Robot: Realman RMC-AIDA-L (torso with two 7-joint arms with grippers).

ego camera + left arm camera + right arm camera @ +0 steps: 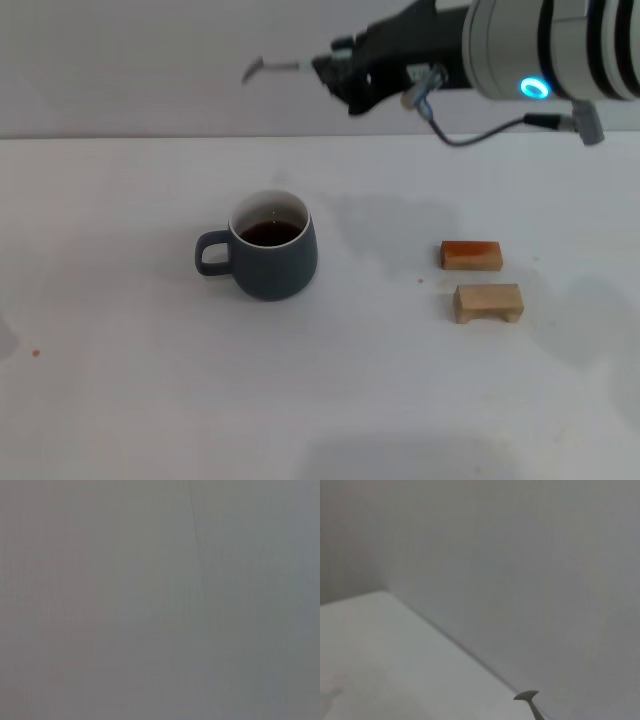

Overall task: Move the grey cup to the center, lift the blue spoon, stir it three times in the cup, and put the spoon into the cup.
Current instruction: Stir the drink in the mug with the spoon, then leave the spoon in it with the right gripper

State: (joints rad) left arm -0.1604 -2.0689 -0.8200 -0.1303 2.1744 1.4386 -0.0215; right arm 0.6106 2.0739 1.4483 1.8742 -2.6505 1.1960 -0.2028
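Slate-grey cup (pixel 272 250), white inside, dark liquid. Two blocks: one orange-brown (pixel 470 255), one pale tan (pixel 488 302). White table (pixel 150 400).

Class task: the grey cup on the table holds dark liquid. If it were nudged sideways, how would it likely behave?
The grey cup looks squat and wide-based, so it would probably slide rather than tip. The dark liquid inside could slosh. It looks ceramic, so probably stiff and breakable.
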